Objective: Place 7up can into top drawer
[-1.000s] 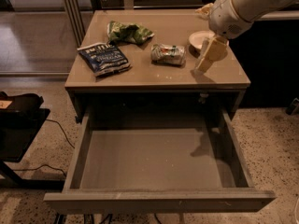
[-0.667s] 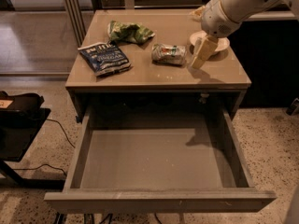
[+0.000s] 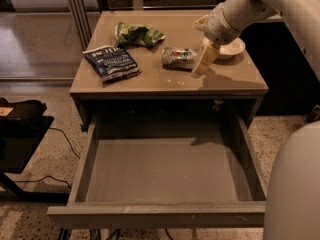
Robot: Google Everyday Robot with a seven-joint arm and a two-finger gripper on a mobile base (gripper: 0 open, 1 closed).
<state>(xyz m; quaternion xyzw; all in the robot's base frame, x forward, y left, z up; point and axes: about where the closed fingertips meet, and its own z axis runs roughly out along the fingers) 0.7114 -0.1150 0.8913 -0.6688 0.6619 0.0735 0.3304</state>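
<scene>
The 7up can (image 3: 179, 57), dented and silvery with green marks, lies on its side on the tabletop (image 3: 165, 79), right of centre. My gripper (image 3: 202, 65) hangs from the white arm just to the right of the can, close to the tabletop and very near the can; I cannot tell whether it touches it. The top drawer (image 3: 160, 171) is pulled fully out below the tabletop; its flat grey bottom holds nothing.
A green chip bag (image 3: 137, 34) and a blue chip bag (image 3: 111, 62) lie left of the can. A white bowl (image 3: 232, 48) sits behind the gripper. A black stand (image 3: 20, 121) is at the left, and my white body (image 3: 295, 184) at the lower right.
My gripper has moved left across the tabletop toward the can. The can, the bags and the drawer have not moved.
</scene>
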